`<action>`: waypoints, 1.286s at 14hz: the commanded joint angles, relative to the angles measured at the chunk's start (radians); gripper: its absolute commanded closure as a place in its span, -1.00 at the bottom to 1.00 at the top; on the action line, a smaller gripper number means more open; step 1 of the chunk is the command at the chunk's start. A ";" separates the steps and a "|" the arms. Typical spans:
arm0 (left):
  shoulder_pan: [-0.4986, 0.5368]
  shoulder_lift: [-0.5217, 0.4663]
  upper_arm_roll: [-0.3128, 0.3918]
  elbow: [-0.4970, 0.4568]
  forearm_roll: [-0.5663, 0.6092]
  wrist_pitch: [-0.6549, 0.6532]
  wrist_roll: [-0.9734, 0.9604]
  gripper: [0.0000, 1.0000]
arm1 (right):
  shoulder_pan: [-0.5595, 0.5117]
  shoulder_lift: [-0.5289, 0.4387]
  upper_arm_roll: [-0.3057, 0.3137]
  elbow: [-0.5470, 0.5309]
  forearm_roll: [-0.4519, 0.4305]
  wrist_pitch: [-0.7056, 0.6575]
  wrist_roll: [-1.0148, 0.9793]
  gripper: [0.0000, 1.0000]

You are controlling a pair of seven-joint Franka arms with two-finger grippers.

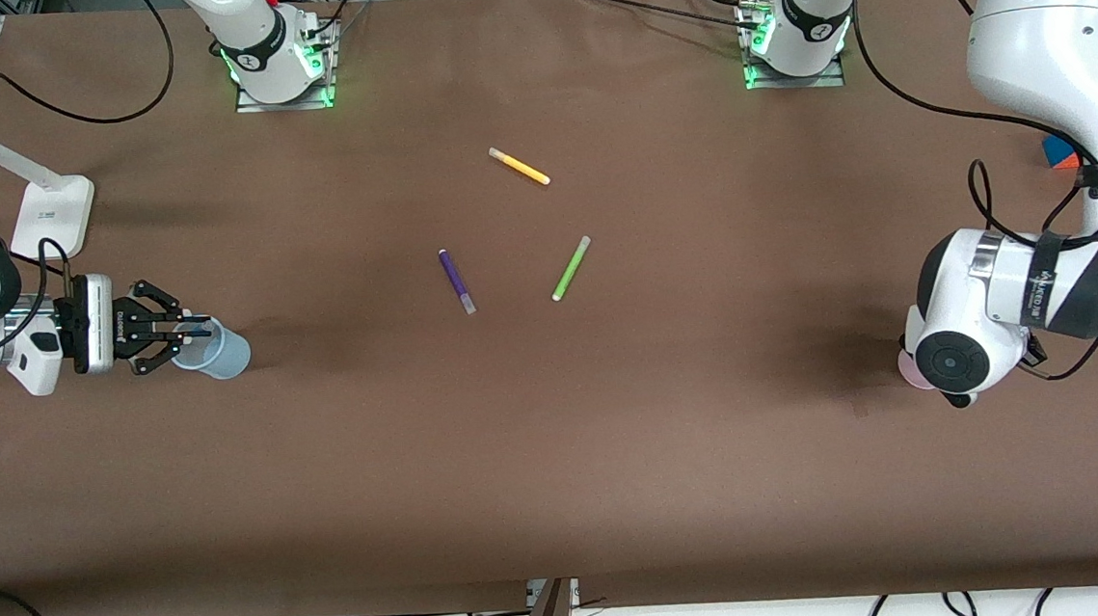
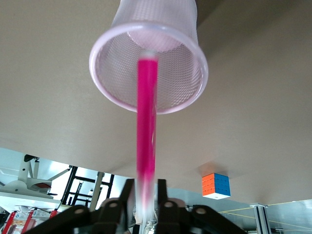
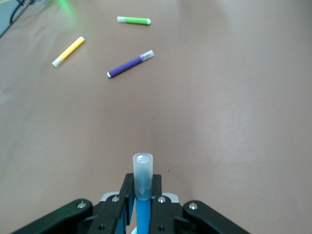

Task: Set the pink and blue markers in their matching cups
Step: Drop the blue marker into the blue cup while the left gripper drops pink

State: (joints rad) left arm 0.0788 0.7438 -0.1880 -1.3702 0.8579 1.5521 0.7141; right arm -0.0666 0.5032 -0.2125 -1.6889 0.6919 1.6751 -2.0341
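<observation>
My right gripper (image 1: 185, 331) is shut on the blue marker (image 3: 143, 214), whose greyish cap (image 3: 142, 173) sticks out past the fingers. It is over the mouth of the pale blue cup (image 1: 224, 352), which stands at the right arm's end of the table. My left gripper (image 2: 145, 187) is letting go of the pink marker (image 2: 147, 122), whose end reaches into the mouth of the pale pink cup (image 2: 180, 92). In the front view the left wrist hides that gripper and most of the pink cup (image 1: 907, 372).
A yellow marker (image 1: 520, 166), a dark purple marker (image 1: 456, 281) and a lime green marker (image 1: 570, 268) lie mid-table. A colour cube (image 1: 1060, 152) sits at the left arm's end. A white stand (image 1: 50, 215) sits at the right arm's end.
</observation>
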 commanded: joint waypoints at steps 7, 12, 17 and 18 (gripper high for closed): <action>-0.025 -0.122 -0.013 0.045 -0.153 -0.052 -0.138 -1.00 | -0.045 0.028 0.010 0.044 0.041 -0.040 0.027 -1.00; -0.027 -0.317 -0.028 0.025 -0.547 -0.084 -0.491 -1.00 | -0.036 0.021 0.010 0.198 -0.029 -0.142 0.439 -1.00; -0.010 -0.496 -0.027 -0.032 -0.776 -0.063 -0.723 -1.00 | -0.013 0.020 0.015 0.328 -0.204 -0.190 0.939 -1.00; -0.010 -0.545 -0.028 -0.080 -0.796 -0.017 -0.775 -1.00 | 0.004 0.020 0.015 0.350 -0.251 -0.190 1.016 -1.00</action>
State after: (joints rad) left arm 0.0569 0.3084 -0.2128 -1.3320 0.1134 1.4736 0.0287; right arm -0.0817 0.5173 -0.2034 -1.3890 0.5117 1.5052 -1.1647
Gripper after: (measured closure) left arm 0.000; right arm 0.000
